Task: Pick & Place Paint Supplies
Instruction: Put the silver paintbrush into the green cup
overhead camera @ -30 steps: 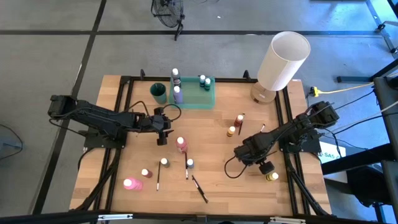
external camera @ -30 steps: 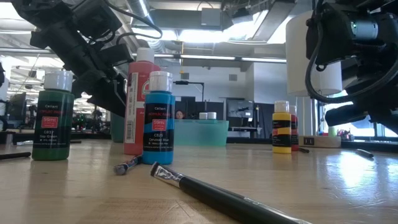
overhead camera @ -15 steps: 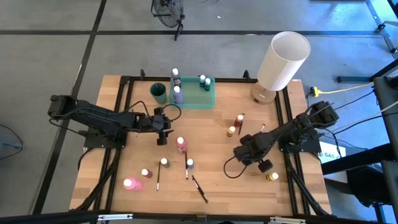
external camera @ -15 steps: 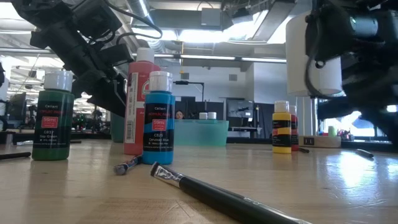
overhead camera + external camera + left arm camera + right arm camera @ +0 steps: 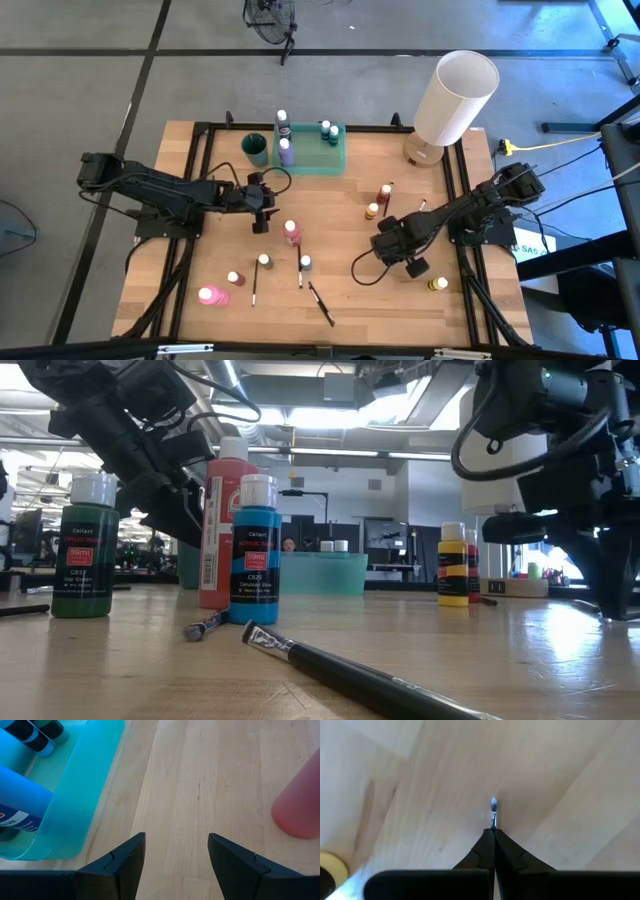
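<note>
From above, we're seeing a few bottles [image 5: 285, 150] sitting in the green tray [image 5: 338, 160] already, but lots are waiting on the table [image 5: 350, 300]: pink bottle [image 5: 292, 232], yellow one [image 5: 438, 284], brushes [image 5: 320, 303] etc.

Low down, blue bottle [image 5: 256, 550] & green bottle [image 5: 84, 546] are standing on the wood, not put away.

Left wrist: left gripper [image 5: 176, 851] is hanging wide, holding nothing, near the tray.

Right wrist: right gripper [image 5: 493, 836] is pinching a thin brush [image 5: 493, 815] above the table. We think lots is left.

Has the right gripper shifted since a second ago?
Yes. In the high view the right gripper, shut on a thin paintbrush, has pulled left, away from the yellow bottle.
</note>
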You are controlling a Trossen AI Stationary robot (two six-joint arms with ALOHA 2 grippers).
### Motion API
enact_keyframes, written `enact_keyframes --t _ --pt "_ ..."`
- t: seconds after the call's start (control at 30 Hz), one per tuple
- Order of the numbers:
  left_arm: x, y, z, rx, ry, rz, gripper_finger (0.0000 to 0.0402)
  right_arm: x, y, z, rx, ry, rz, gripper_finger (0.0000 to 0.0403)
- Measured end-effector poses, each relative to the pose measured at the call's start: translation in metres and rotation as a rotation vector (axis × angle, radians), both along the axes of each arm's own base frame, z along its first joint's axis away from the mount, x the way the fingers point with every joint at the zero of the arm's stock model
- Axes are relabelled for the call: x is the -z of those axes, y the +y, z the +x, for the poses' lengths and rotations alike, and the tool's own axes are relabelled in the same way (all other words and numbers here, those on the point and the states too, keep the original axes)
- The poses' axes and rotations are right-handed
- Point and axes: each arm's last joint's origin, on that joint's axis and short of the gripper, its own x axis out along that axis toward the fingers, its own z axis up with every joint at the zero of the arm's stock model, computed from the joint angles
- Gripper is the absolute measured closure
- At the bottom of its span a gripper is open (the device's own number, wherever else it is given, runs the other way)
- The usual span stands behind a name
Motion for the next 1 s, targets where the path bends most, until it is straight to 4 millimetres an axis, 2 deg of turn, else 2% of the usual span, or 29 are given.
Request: enact_keyframes --t 0.2,0.8,1.0 --pt "0.0001 0.0 0.0 0.0 0.0 0.0 0.019 -0.0002 0.002 0.0045 0.01 -0.044 0.028 0.0402" --pt "-0.0001 -0.0001 0.0 0.0 -0.001 0.0 0.019 -0.0002 -0.0004 0.0046 0.122 -0.021 0.035 0.0402" --pt "0.0001 0.0 0.0 0.0 0.0 0.0 0.019 0.0002 -0.0036 0.0059 0.137 -0.012 0.056 0.0387"
